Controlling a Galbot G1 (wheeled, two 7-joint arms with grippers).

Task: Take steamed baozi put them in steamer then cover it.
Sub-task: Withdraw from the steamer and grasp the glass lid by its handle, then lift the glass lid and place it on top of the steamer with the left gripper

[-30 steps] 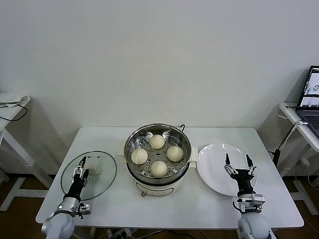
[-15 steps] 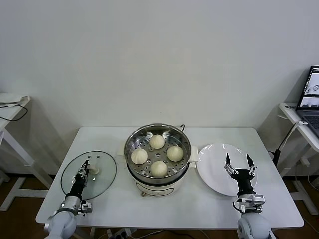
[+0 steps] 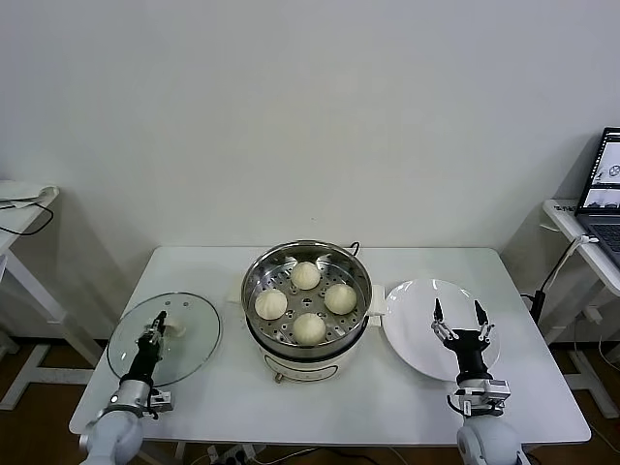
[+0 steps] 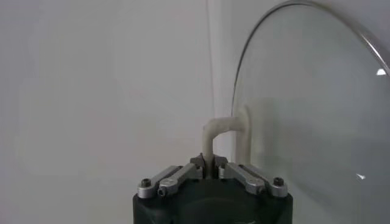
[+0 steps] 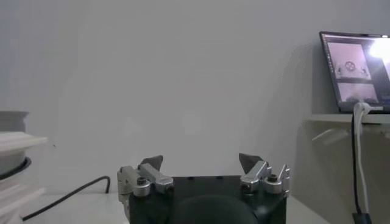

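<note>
A: Quick pass. Where are the steamed baozi [image 3: 305, 301]?

B: All four sit on the perforated tray inside the steamer [image 3: 306, 308], mid-table [image 3: 407, 397]. Pot is uncovered. From the head view its near wall hides part of the tray's front edge, and its cream base is only partly seen under the rim.

A: Your left gripper [image 3: 154, 330]?

B: My fingers are pinched tight on the cream loop handle [image 4: 222, 136] of the glass lid [image 3: 165, 340]. The left wrist view shows the tips clamped on the handle's thin leg, almost no gap. The lid sits at the table's left end, well apart from the steamer; in the head view its near-left rim hangs past the table edge. I can't tell if it's lifted or resting. In the wrist view the lid runs out of frame on one side, so only part of the rim shows.

A: Right gripper [image 3: 454, 318]?

B: Spread wide, holding nothing, hovering over the white plate [image 3: 417, 320] just right of the steamer. My arm covers the plate's near part. The right wrist view catches the two fingertips [image 5: 150, 163], a sliver of the steamer and a laptop.

A: Anything else?

B: A laptop [image 3: 605, 199] on a side table at the right, cut off by the frame edge. Screen content too small to read.
</note>
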